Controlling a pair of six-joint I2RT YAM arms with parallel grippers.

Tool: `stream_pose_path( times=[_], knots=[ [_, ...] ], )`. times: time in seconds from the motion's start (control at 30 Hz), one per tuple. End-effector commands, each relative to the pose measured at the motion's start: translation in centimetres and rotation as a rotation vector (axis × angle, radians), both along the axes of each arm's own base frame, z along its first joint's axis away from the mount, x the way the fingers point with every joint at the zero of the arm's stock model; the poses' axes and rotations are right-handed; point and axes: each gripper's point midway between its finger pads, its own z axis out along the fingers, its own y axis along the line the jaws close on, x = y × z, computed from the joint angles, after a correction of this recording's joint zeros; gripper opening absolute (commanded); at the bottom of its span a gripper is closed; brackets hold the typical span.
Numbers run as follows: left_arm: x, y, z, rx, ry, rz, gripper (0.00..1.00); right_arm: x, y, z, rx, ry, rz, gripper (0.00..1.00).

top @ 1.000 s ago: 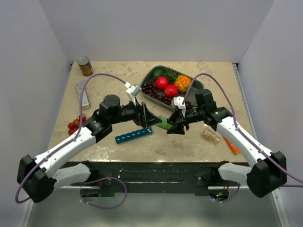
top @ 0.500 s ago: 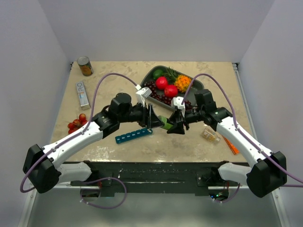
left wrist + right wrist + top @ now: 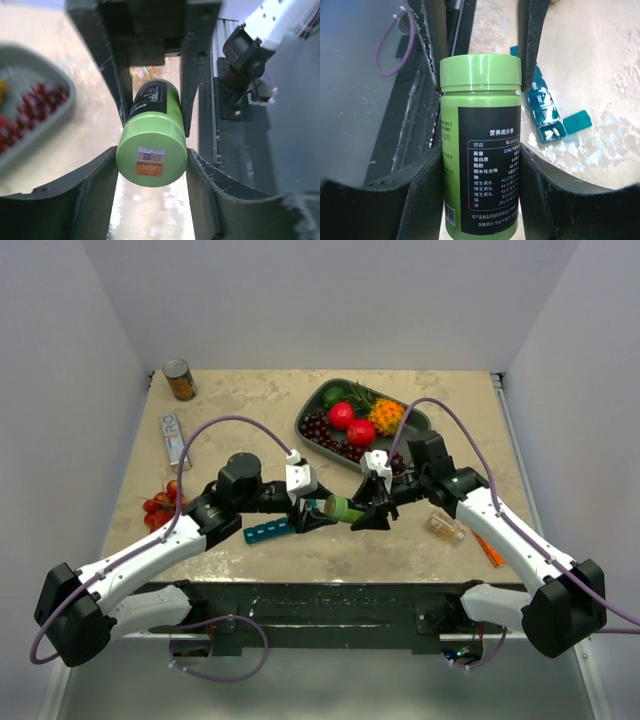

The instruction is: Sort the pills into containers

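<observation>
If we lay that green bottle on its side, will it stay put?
Likely not: the green bottle is a smooth round cylinder, apt to roll. Its glossy label may slip. It looks rigid, undented between the left gripper and right gripper.

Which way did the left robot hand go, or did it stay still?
Yes. The left gripper came nearer the front edge of the table, away from the grey fruit tray, and now covers one end of the blue pill organizer.
</observation>
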Motion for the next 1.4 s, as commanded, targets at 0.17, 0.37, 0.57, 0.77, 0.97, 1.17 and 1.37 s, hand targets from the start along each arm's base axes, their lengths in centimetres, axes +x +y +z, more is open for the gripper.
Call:
stream_pose_path(
  times=[0.17,0.37,0.57,0.77,0.97,1.17,1.37],
  knots=[
    [1.6,-0.6,4.6,-0.131,-0.433,-0.03,0.75,-0.4,0.1,1.7,0.063,-0.05,0.041,0.0],
    [0.7,1.5,7.9,-0.307,-0.14,0.157,0.99,0.5,-0.1,1.4,0.035,-0.08,-0.003,0.0],
    [2.0,4.6,8.6,-0.391,0.355,0.466,1.0,1.0,-0.3,1.1,0.015,-0.092,-0.034,0.0],
    [1.2,3.7,7.3,-0.44,0.703,0.467,1.0,1.5,-0.4,0.7,-0.002,-0.093,-0.055,0.0],
    [1.9,2.3,7.2,-0.424,0.832,0.482,1.0,1.7,-0.5,0.4,-0.012,-0.103,-0.068,0.0],
    [2.9,1.2,6.5,-0.387,0.919,0.575,0.99,2.0,-0.5,0.2,-0.018,-0.097,-0.077,0.0],
    [3.4,0.7,4.6,-0.308,0.977,0.666,0.98,2.1,-0.4,0.1,-0.02,-0.093,-0.078,0.0]
  ],
)
